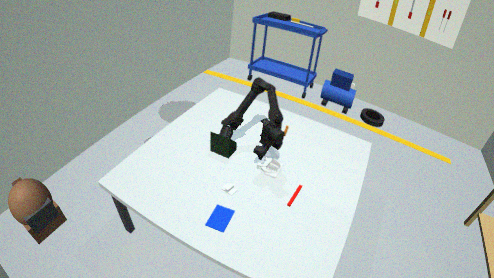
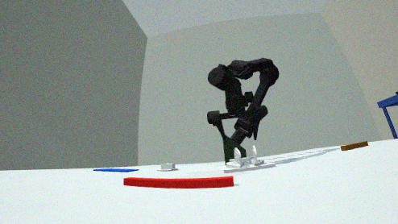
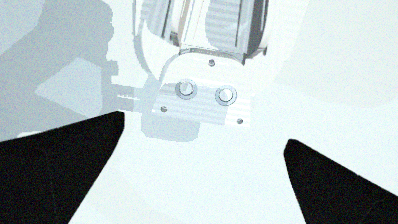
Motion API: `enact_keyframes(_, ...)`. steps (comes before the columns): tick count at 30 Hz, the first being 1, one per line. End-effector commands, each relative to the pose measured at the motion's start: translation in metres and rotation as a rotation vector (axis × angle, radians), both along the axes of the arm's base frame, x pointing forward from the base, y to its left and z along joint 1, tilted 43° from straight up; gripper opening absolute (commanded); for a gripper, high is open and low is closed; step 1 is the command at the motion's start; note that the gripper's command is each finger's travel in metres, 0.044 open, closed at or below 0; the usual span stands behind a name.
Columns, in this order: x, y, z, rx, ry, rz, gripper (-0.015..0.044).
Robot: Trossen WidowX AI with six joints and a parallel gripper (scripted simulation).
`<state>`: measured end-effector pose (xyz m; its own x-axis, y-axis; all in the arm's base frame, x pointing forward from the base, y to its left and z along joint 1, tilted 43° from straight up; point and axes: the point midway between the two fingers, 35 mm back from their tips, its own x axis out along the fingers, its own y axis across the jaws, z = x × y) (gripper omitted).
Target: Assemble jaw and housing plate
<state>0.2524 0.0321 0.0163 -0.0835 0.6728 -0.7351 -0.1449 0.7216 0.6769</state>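
Note:
My gripper [image 2: 241, 139] [image 3: 206, 132] is wide open and empty, tilted above the white gripper assembly [image 1: 272, 168]. In the wrist view a pale plate [image 3: 195, 114] shows between and beyond my fingers, touching neither. It has two ringed holes, each with a round stub end inside, and appears to lie flat; whether it is fully down I cannot tell. The white jaws stand up from the assembly in the exterior view, one jaw [image 2: 238, 156] left of the other jaw [image 2: 254, 155]. The gear teeth are hidden, so their meshing cannot be told.
A small white piece [image 1: 229, 189] [image 2: 167, 166] lies apart from the assembly. A blue square [image 1: 220, 218] [image 2: 116, 170], a red bar [image 1: 295, 195] [image 2: 177, 182] and an orange-brown block [image 1: 286, 131] [image 2: 354, 146] lie on the table. A dark green panel [image 1: 222, 145] stands by the arm's base.

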Motion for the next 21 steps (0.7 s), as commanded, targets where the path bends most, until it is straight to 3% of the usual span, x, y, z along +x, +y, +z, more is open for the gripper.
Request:
enact_keyframes(1, -0.011, -0.015, 0.011, -0.007, 0.002, 0.0, 0.044)
enact_keyframes(6, -0.045, -0.046, 0.04, -0.004, 0.01, 0.01, 0.044)
enact_keyframes(21, -0.045, -0.046, 0.04, -0.004, 0.01, 0.01, 0.044)
